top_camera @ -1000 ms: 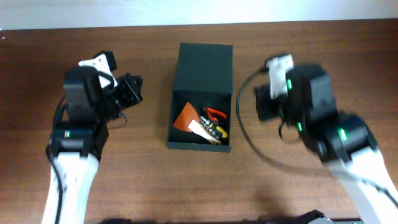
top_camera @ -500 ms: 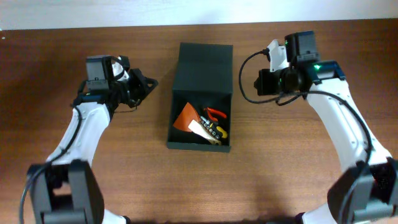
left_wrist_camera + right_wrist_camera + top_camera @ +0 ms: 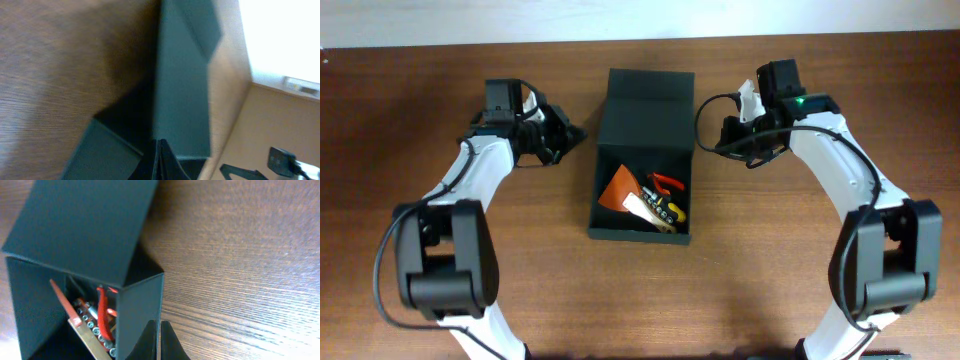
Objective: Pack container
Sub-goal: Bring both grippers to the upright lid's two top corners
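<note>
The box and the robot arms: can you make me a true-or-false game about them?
1. The box has its lid open. True.
2. The box is empty. False: tools lie inside it, among them an orange scraper and red-handled pliers.
3. The left gripper is holding the scraper. False: it holds nothing and sits beside the lid's left edge.
4. There is a gripper on each side of the box. True: the right gripper is by the lid's right edge.
5. The box stands on a wooden table. True.
</note>
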`<control>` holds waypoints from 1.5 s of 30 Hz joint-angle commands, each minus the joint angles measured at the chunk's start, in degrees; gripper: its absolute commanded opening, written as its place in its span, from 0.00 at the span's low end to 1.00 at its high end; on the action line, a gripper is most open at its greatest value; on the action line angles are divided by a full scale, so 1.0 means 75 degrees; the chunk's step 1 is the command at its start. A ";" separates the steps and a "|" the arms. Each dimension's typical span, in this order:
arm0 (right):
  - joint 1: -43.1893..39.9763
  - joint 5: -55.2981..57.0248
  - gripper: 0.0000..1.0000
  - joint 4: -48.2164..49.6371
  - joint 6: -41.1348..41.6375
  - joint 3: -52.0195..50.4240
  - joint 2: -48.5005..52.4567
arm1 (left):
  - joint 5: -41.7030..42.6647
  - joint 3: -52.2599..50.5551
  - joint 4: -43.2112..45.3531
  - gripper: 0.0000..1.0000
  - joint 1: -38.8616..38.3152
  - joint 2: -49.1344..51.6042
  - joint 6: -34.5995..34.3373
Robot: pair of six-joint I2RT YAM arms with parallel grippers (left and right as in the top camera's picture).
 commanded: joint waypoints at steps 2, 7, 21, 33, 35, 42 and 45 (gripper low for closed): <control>-0.0023 -0.0125 0.04 0.0058 0.0353 0.0201 0.0466 | -0.0131 0.0079 -0.0035 0.02 -0.0047 0.0402 -0.0041; -0.0020 -0.0149 0.04 0.0184 0.0603 0.0201 0.0842 | -0.0361 0.0079 -0.0041 0.02 -0.0294 0.0667 -0.0047; -0.0009 -0.0819 0.04 0.0632 0.0775 0.0201 0.1341 | -0.0688 0.0079 -0.0015 0.02 -0.0717 0.1233 -0.0137; -0.0006 -0.1157 0.04 0.1492 0.0775 0.0201 0.1390 | -0.0513 0.0082 0.1107 0.02 -0.0979 0.1233 -0.0283; 0.0000 -0.1157 0.04 0.1515 0.0772 0.0201 0.1390 | -0.0507 0.0082 0.1160 0.02 -0.1000 0.1233 -0.0303; 0.0134 -0.1192 0.04 0.1588 0.0734 0.0201 0.1390 | -0.0513 0.0082 0.1416 0.02 -0.1005 0.1233 -0.0294; 0.0248 -0.1413 0.04 0.1746 0.0481 0.0201 0.1390 | -0.0423 0.0082 0.1711 0.02 -0.1005 0.1233 -0.0294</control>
